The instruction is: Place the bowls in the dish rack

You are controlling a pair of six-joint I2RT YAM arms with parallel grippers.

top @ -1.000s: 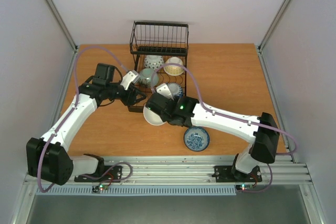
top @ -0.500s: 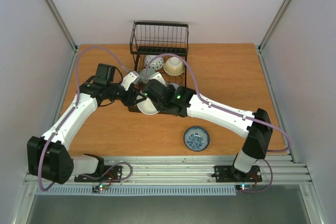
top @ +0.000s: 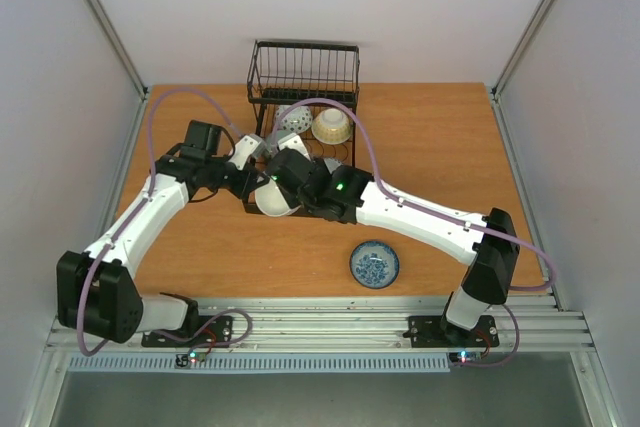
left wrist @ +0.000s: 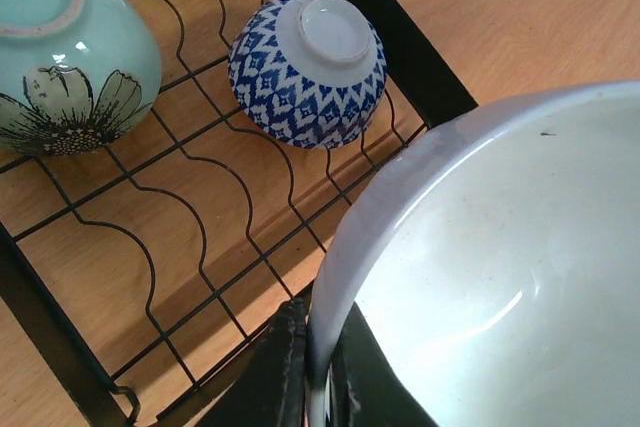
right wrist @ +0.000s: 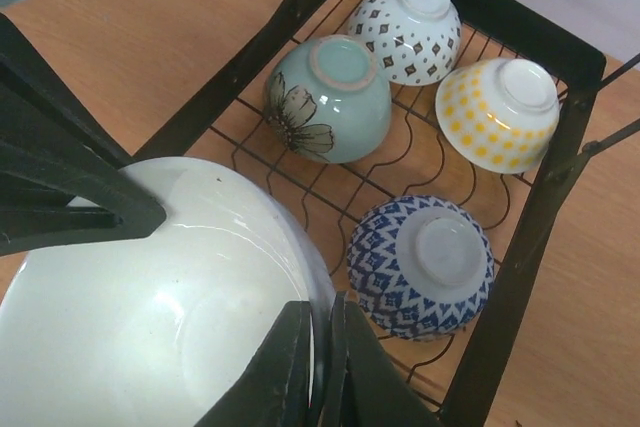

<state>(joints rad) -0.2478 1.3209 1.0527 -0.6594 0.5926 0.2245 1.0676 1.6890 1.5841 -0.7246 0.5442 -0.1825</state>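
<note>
A plain white bowl hangs tilted over the near left corner of the black wire dish rack. My left gripper is shut on its rim. My right gripper is shut on the opposite rim. In the rack, upside down, lie a green flower bowl, a white diamond-patterned bowl, a cream-yellow dotted bowl and a blue-and-white bowl. Another blue-patterned bowl sits upright on the table near the front.
The rack's tall basket section stands at the far end against the back wall. The rack's black frame bar runs just right of the blue-and-white bowl. Grey walls close in the table left and right.
My right arm has carried the white bowl left and back, from the table in front of the rack to its near left corner, where the left gripper meets it.
</note>
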